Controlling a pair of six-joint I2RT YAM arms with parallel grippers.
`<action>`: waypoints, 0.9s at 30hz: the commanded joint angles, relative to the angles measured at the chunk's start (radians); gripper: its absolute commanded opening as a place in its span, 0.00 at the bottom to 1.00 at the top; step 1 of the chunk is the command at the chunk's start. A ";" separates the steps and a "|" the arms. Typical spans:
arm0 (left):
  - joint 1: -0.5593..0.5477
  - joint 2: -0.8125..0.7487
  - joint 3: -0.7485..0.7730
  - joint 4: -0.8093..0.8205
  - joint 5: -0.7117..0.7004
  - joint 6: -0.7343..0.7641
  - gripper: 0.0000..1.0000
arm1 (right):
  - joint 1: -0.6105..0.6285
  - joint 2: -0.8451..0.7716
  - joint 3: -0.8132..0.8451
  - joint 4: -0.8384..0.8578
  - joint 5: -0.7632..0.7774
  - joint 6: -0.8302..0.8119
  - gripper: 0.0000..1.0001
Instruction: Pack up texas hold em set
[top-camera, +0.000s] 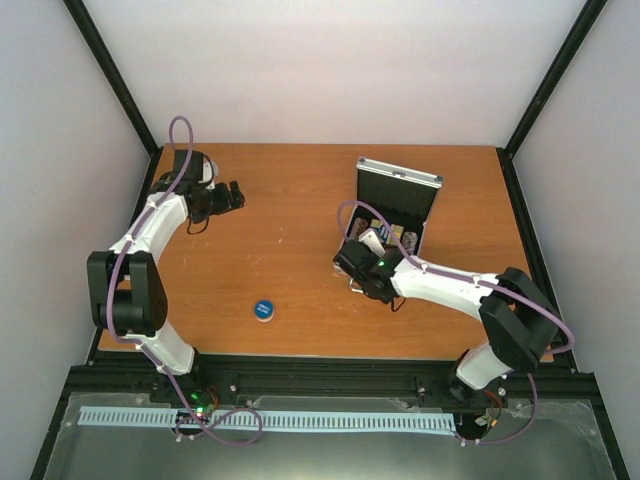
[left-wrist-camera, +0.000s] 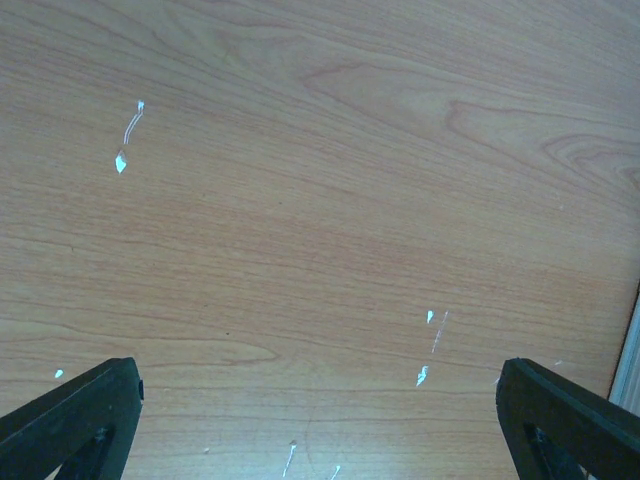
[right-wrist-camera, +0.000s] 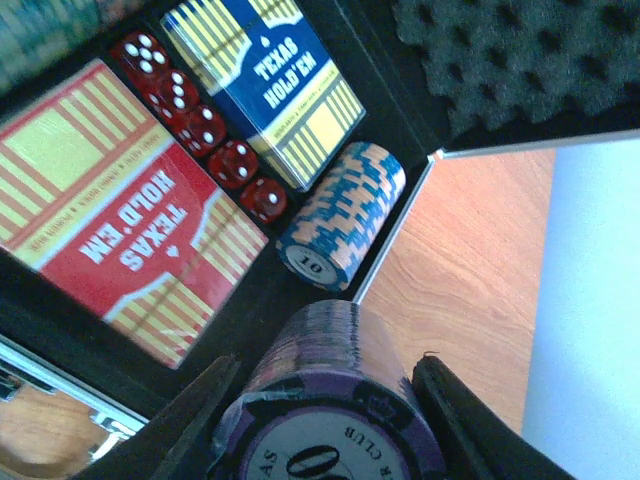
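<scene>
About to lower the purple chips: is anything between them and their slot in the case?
Nothing visible does. The right gripper holds the purple chip stack over the case's black lining, roughly in line with the blue chip stack already lying there. The dice, red card box and blue card box lie to one side.

A wooden table (top-camera: 300, 200) with warm orange-brown grain fills the middle of the overhead view. Plain pale walls close it in: a back wall (top-camera: 340, 70) across the top of the frame, a left wall (top-camera: 50, 220) and a right wall (top-camera: 605, 200) at the sides. Black frame posts (top-camera: 108, 70) slant from the upper corners down to the table's far corners. Along the bottom, a black rail (top-camera: 330, 378) borders the near edge, with a white slotted strip (top-camera: 300, 421) on a grey metallic sheet (top-camera: 350, 458) below. The light is soft and even. Close up, the tabletop carries small white scuffs (left-wrist-camera: 121, 162)
</scene>
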 joint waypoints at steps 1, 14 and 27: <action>0.008 -0.017 -0.013 0.019 0.005 -0.004 1.00 | -0.028 -0.047 -0.034 0.043 0.056 0.031 0.03; 0.008 -0.034 -0.043 0.039 0.003 -0.019 1.00 | -0.078 -0.022 -0.101 0.165 -0.010 -0.021 0.03; 0.008 -0.032 -0.039 0.039 -0.010 -0.023 1.00 | -0.126 0.039 -0.118 0.292 -0.064 -0.085 0.04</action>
